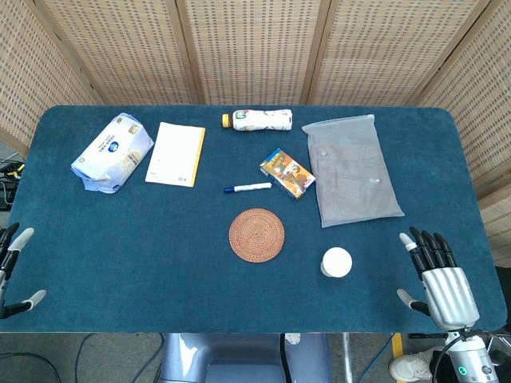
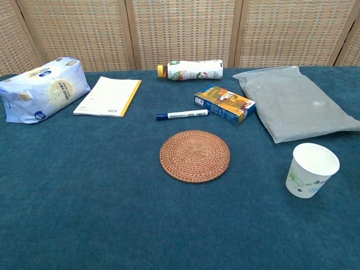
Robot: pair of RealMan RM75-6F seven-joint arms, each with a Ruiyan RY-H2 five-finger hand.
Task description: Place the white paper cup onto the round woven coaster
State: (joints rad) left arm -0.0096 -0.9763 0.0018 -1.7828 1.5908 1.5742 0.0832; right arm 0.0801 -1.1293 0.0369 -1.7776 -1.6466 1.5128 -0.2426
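The white paper cup (image 2: 312, 169), printed with a faint green pattern on its tapered wall, stands upright and open-mouthed on the dark blue felt-like tablecloth (image 1: 144, 255), near the front edge and to the right; the round woven coaster (image 2: 194, 156), a flat disc of reddish-brown coiled rattan, lies near the middle, well apart from the cup on its left; the right hand (image 1: 437, 275), silver-backed with black fingers, hovers over the near right edge, fingers spread and straight, holding nothing, just right of the cup but not touching it; the left hand (image 1: 11, 267) shows only partly at the near left edge, its pale-tipped fingers apart and empty; farther back lie a blue-capped white marker (image 2: 181, 115), a small colourful cardboard box (image 2: 224, 103), a plastic bottle (image 2: 190, 70) on its side with a yellow cap, a translucent grey zip bag (image 2: 295, 104), a yellow-edged paper notepad (image 2: 108, 96) and a soft crinkled pack of tissues (image 2: 42, 88) at far left.
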